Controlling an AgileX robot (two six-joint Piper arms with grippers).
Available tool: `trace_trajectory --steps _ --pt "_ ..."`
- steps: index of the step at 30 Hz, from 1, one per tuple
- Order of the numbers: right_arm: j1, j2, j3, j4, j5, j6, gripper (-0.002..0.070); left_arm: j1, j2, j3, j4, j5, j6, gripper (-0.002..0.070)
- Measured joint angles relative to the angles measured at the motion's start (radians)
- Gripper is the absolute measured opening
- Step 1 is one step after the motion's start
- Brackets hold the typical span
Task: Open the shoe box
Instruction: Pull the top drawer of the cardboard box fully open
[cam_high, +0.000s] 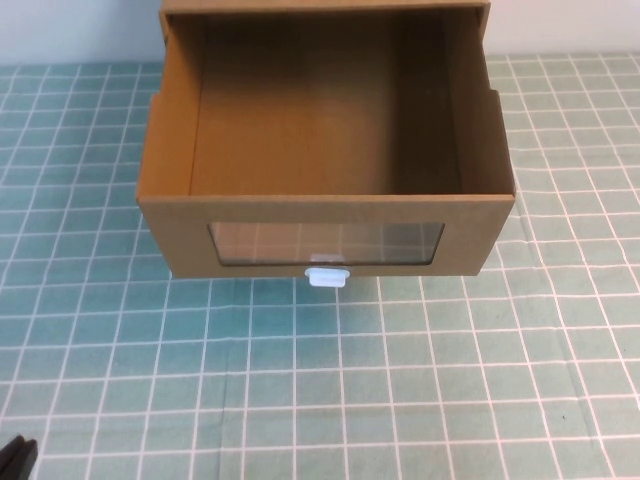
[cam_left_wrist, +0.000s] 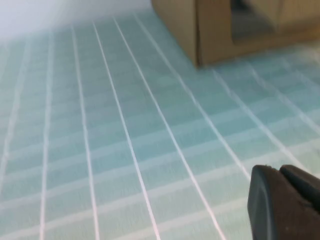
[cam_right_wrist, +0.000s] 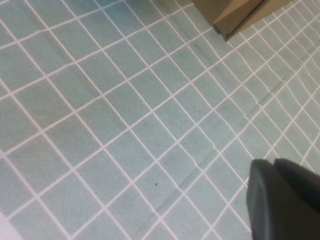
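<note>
High view: the shoe box (cam_high: 170, 160) sits at 12 o'clock on the checked cloth (cam_high: 400, 380); it is a drawer-type carton, and its tray stands drawn toward the robot, its bare brown inside open to the camera; the outer sleeve (cam_high: 325, 6) shows only as a strip at the far edge. The front panel carries a clear window (cam_high: 325, 243) and, just under it, a white pull tab (cam_high: 328, 275) at the 6 o'clock side of the box, which is presumably the part meant to be tugged; judged from this, the opening looks done or nearly so. The left gripper (cam_high: 15, 460) peeks in at the 7 o'clock corner, well apart from the box, most likely parked out of the way; the right gripper is not seen here.

Left wrist view: the left gripper (cam_left_wrist: 280, 172) hangs low over the cloth with its dark fingers clenched together on nothing; a corner of the shoe box (cam_left_wrist: 215, 35) lies ahead of it, well apart.

Right wrist view: the right gripper (cam_right_wrist: 276, 167) is likewise pressed closed and empty above the cloth; a corner of the shoe box (cam_right_wrist: 235, 12) shows far off, so this arm too seems pulled clear of the tray.
</note>
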Motion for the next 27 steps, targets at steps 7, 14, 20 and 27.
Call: trace_trajectory --steps 7,14,20,27 --pt "0.000 0.000 0.000 0.000 0.000 0.000 -0.0013 0.000 -0.002 0.000 0.093 0.033 0.000 -0.0005" --pt "0.000 0.000 0.000 0.000 0.000 0.000 -0.0013 0.000 -0.002 0.000 0.120 0.033 0.000 -0.0005" --pt "0.000 0.000 0.000 0.000 0.000 0.000 -0.0013 0.000 -0.002 0.000 0.122 0.033 0.000 -0.0005" --pt "-0.040 -0.045 0.000 0.021 -0.011 0.000 -0.0013 0.000 -0.002 0.000 0.122 0.033 0.000 -0.0005"
